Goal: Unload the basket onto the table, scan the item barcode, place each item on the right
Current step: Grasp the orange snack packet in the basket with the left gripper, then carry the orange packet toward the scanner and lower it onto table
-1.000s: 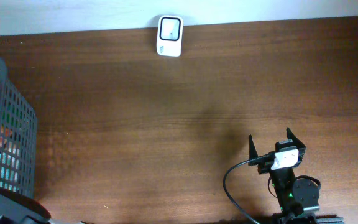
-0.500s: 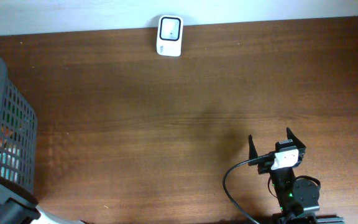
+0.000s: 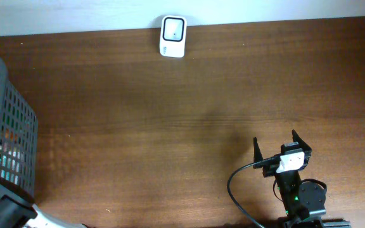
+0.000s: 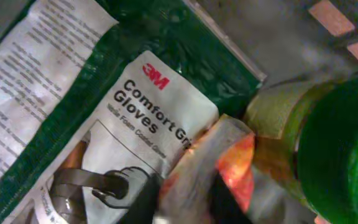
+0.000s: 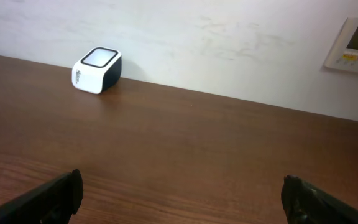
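Deep inside the grey basket (image 3: 19, 130), my left gripper (image 4: 188, 200) has its two dark fingers pressed against both sides of a crinkled silver and orange packet (image 4: 211, 155). The packet lies on a green and white 3M Comfort Grip Gloves pack (image 4: 123, 106). In the overhead view the left arm (image 3: 5, 212) shows at the bottom left corner and the right arm at the bottom right. The white barcode scanner (image 3: 172, 37) (image 5: 97, 70) stands at the table's far edge by the wall. My right gripper (image 3: 276, 147) (image 5: 182, 193) is held above the table at the front right, open and holding nothing.
A round green object (image 4: 344, 149) lies against the packet on the right in the basket. The basket's grey floor (image 4: 291, 31) shows beyond it. A black cable (image 3: 233, 187) loops beside the right arm. A white wall panel (image 5: 356, 45) hangs behind the table.
The left gripper has closed from wide open onto the silver and orange packet in the basket. The left arm has shifted slightly at the bottom left. The right arm has not moved.
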`<state>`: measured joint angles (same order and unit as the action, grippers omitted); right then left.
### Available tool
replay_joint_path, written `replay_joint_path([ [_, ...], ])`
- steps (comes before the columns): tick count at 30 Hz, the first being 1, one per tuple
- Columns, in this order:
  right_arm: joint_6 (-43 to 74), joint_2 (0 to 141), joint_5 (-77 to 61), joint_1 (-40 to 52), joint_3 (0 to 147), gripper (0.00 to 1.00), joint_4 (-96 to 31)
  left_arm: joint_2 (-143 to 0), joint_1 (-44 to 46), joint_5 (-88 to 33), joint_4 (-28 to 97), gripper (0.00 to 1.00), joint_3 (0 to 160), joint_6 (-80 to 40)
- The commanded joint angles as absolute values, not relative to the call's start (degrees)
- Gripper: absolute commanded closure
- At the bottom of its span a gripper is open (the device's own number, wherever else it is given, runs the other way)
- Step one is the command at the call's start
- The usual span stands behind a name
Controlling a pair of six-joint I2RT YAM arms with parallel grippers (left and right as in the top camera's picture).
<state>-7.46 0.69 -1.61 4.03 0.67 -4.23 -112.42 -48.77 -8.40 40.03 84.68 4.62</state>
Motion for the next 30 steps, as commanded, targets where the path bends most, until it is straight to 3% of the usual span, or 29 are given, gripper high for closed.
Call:
replay_joint_path([
  [1, -7.07, 0.21, -2.35, 3.73, 0.32, 0.02, -4.29, -112.27, -48.77, -9.69, 40.62, 0.97, 84.53, 4.78],
  [10, -7.07, 0.21, -2.35, 3.73, 0.32, 0.02, -4.32, -99.96, -48.77, -9.65, 40.71, 1.00, 86.43, 1.61],
  [17, -7.07, 0.21, -2.37, 3.73, 0.32, 0.02, -4.29, -85.30, -48.82, -9.85, 38.46, 1.00, 87.22, -12.97],
  [23, -7.07, 0.21, -2.35, 3.73, 0.32, 0.02, -4.29, -72.82, -47.97, -31.14, 38.11, 1.00, 87.22, -21.45],
  [25, -7.07, 0.21, -2.37, 3.73, 0.32, 0.02, -4.32, -70.98, -44.03, -36.71, 39.77, 1.00, 87.22, -21.43],
  [30, -7.07, 0.21, -2.35, 3.73, 0.32, 0.02, -4.29, -71.79, -27.79, -36.34, 44.86, 1.00, 86.98, -21.37],
])
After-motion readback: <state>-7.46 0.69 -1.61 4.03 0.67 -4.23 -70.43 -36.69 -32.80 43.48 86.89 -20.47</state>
